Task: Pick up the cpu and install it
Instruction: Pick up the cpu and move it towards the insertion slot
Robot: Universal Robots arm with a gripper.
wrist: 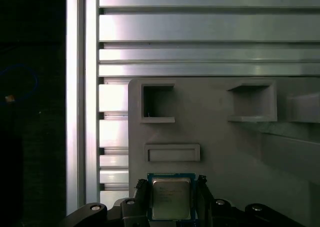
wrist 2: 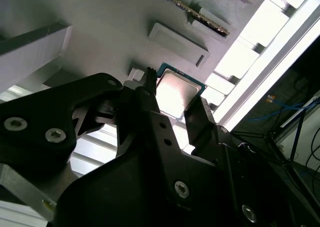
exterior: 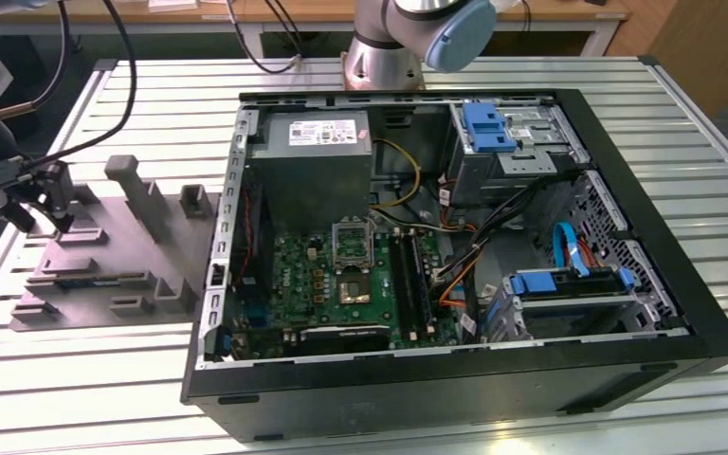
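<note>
Underneath, slatted table [exterior: 86,379], perhaps aluminium

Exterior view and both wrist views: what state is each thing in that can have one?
Small square silvery-topped cpu: held flat, metal top up, over the grey plastic tray in the black gripper.
Black computer case: on its side, side panel off.
Dark metal-framed motherboard socket: frame swung open.

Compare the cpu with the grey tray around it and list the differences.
Size: the cpu is a small square chip; the grey tray spreads far beyond it. Finish: the cpu's top is shiny metal, edged blue-green; the tray is matte plastic. Shape: the cpu is flat; the tray has recesses and upright blocks. Both look pale grey.
</note>
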